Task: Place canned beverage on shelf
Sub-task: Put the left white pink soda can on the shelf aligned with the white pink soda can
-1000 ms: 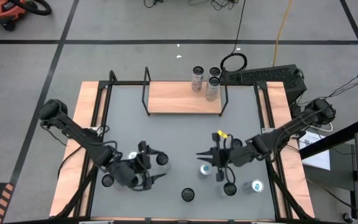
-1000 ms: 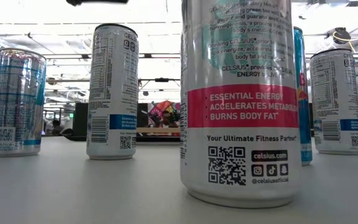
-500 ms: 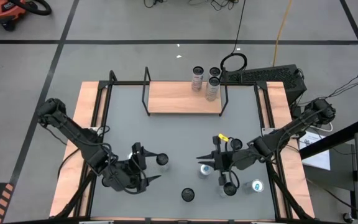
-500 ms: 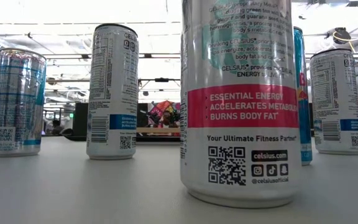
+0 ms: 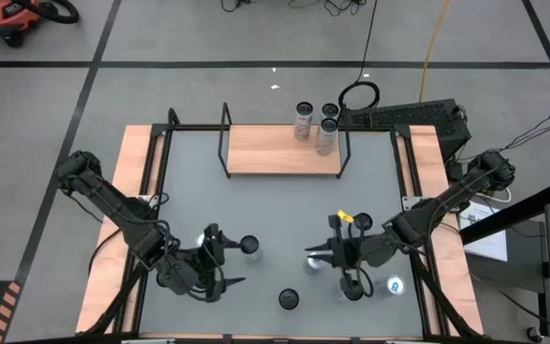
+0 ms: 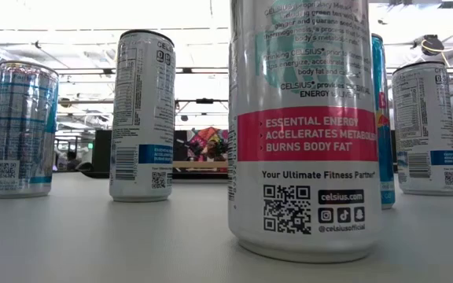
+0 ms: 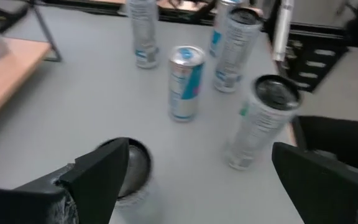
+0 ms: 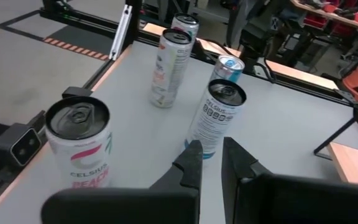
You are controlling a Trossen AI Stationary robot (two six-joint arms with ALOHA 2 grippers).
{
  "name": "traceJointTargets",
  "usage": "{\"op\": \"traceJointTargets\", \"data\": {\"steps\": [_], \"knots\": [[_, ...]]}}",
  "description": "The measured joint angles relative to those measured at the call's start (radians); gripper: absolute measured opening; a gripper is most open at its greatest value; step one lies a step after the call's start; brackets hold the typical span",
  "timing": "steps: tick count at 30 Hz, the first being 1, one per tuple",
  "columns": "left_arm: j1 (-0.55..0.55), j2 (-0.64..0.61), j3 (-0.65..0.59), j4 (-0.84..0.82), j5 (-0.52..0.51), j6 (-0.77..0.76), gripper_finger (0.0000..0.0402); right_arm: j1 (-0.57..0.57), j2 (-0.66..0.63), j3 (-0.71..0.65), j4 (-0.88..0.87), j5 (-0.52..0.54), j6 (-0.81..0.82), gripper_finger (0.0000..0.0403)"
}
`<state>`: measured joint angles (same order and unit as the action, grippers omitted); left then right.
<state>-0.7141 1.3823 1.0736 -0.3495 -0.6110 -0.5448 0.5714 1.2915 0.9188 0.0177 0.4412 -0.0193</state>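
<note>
Grey floor with black tape lines surrounds the counter (image 5: 275, 205) in the high view; your shelf (image 5: 280, 151) sits at its far edge, bare on top, with three cans standing just beyond its right end; several more cans stand near the front. Your left gripper (image 5: 225, 263) has its jaws wide apart and empty, with one can (image 5: 249, 246) at the tip of a jaw; your right gripper (image 5: 315, 254) has its jaws together, holding nothing, just beside another can (image 5: 313, 267).

Across the low view you see a Celsius can (image 6: 303, 130) close to the lens, three other cans standing upright and a fifth half hidden behind it; no arm shows.

Through the left wrist view a dark-topped can (image 7: 131, 171) sits against one finger (image 7: 101, 171), not yet between the two, so I judge you should shift sideways until it is centred before closing; a blue can (image 7: 184, 83) stands farther off, so there is room.

From the right wrist view the fingers (image 8: 191, 163) point at a white can (image 8: 215, 118), well apart from it; keep this arm parked. Grip the body low and level, lift clear of the neighbours, then travel to the shelf.
</note>
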Motion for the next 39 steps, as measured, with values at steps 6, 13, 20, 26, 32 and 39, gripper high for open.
{"op": "traceJointTargets", "data": {"steps": [6, 13, 20, 26, 32, 39], "knots": [[-0.015, 0.0, 0.155, -0.283, 0.113, -0.064, 0.0397, 0.007, 0.0, 0.0, 0.0, 0.0, -0.02, 0.0], [-0.028, 0.0, 0.304, -0.72, 0.261, -0.327, 0.0397, 0.007, 0.0, 0.0, -0.008, 0.0, -0.027, 0.0], [-0.075, 0.001, 0.31, -0.942, 0.472, -0.667, 0.0397, 0.007, 0.0, 0.0, -0.029, 0.0, -0.033, 0.0], [-0.138, 0.002, 0.31, -0.956, 0.531, -0.865, 0.0397, 0.007, 0.0, 0.0, -0.047, -0.001, -0.071, 0.0], [-0.183, 0.002, 0.31, -1.074, 0.537, -1.057, 0.0397, 0.007, 0.0, 0.0, -0.055, -0.001, -0.088, 0.0], [-0.22, 0.044, 0.31, -1.118, 0.558, -1.089, 0.0397, 0.007, 0.0, 0.0, -0.054, -0.001, -0.089, 0.0]]}}
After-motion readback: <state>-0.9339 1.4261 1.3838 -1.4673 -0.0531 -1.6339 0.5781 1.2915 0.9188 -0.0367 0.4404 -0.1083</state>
